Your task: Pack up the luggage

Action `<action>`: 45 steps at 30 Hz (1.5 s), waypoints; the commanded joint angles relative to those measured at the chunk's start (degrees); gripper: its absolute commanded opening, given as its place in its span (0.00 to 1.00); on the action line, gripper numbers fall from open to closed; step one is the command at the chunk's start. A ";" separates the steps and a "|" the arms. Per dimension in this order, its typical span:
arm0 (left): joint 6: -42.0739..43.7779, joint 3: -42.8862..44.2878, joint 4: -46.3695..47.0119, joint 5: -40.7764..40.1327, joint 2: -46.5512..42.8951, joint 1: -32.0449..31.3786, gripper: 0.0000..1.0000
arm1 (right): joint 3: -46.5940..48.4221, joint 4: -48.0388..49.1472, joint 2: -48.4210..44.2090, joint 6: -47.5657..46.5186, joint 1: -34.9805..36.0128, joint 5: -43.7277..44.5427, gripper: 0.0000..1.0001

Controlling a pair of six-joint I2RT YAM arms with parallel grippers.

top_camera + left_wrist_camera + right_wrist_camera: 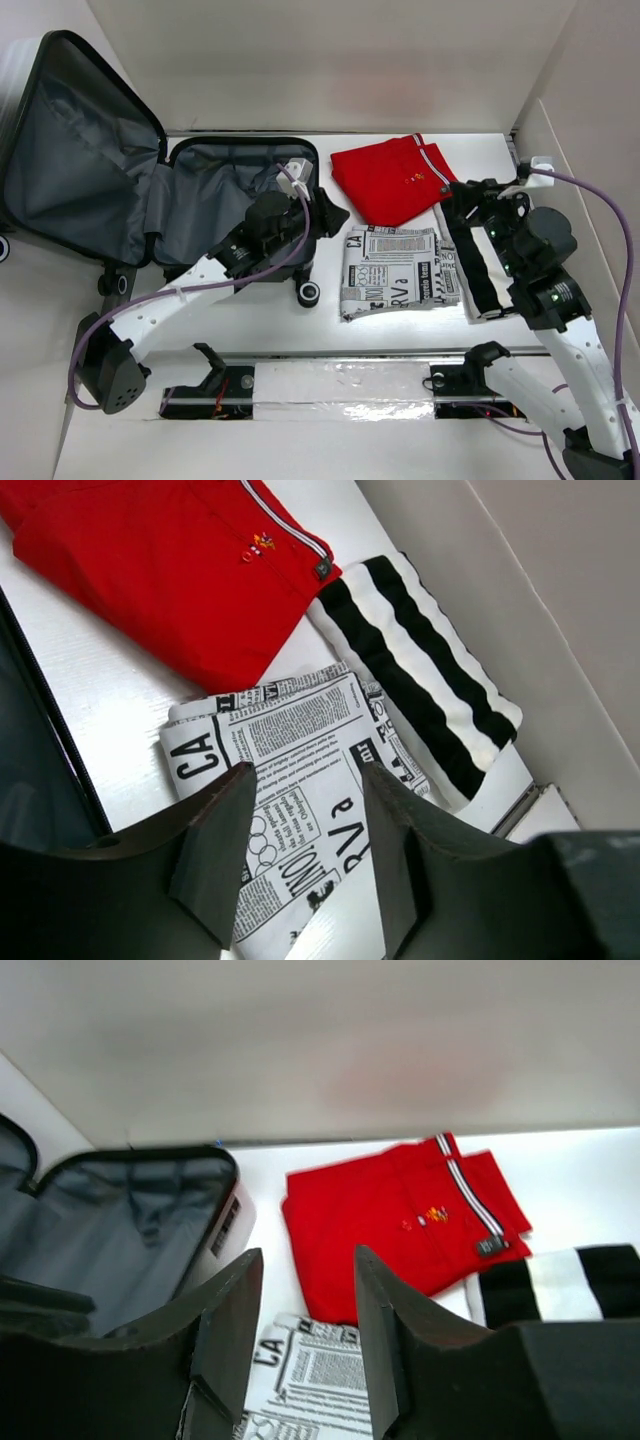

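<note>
The luggage (205, 205) lies open at ten o'clock on the bench (240, 315), grey lining up, its lid tilted up at the left wall. At its three o'clock rim the left fingers (215, 855) hang apart and empty, beside a newsprint-patterned cloth (395, 270). A red shirt (385, 180) lies at one o'clock. A striped cloth (470, 270) lies at three o'clock, with the right fingers (225, 1335) near it, apart and empty.

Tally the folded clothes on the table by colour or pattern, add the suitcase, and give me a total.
red folded garment: 1
newspaper-print folded garment: 1
black-and-white striped folded garment: 1
open suitcase: 1
Total: 4
</note>
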 commanded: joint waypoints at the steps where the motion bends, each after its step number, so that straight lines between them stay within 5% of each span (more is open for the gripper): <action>1: 0.94 1.11 1.95 3.00 0.71 0.13 0.43 | -1.17 0.31 -1.81 -0.34 -0.29 0.10 0.43; 5: 0.59 -1.60 5.36 6.52 1.25 -1.35 0.08 | -1.53 -0.55 -2.17 -0.43 -0.29 -0.33 0.03; 7: 0.41 -1.53 5.12 4.26 2.21 -3.72 0.00 | -1.18 -1.17 -1.38 -0.52 -0.29 -0.51 0.00; 13: -0.28 -1.87 0.72 -3.67 7.83 -8.57 0.00 | -1.53 -1.53 -1.11 -0.08 -0.29 -1.56 0.00; 16: -1.17 -4.33 0.80 -2.72 10.46 -8.57 0.16 | -2.40 -1.70 -2.08 -0.17 -0.29 -1.30 0.03; 19: -2.66 -5.83 2.82 0.89 12.58 -8.57 0.32 | -3.63 -1.70 -2.96 -0.08 -0.29 -1.65 0.18; 20: -3.45 -6.35 3.00 0.46 13.80 -8.57 0.37 | -4.16 -1.27 -3.13 -0.25 -0.29 -2.52 0.30; 23: -4.51 -6.45 2.74 -0.77 16.00 -8.57 0.46 | -4.08 -2.14 -3.05 -0.52 -0.29 -3.50 0.40; 34: -8.56 -4.16 -2.62 -12.98 27.16 -9.80 0.60 | -6.01 -2.84 -5.07 -1.05 -0.29 -7.62 0.48; 45: -8.12 1.90 0.19 -12.46 37.10 -8.66 0.60 | -7.06 -2.49 -5.68 -0.26 -0.29 -11.76 0.48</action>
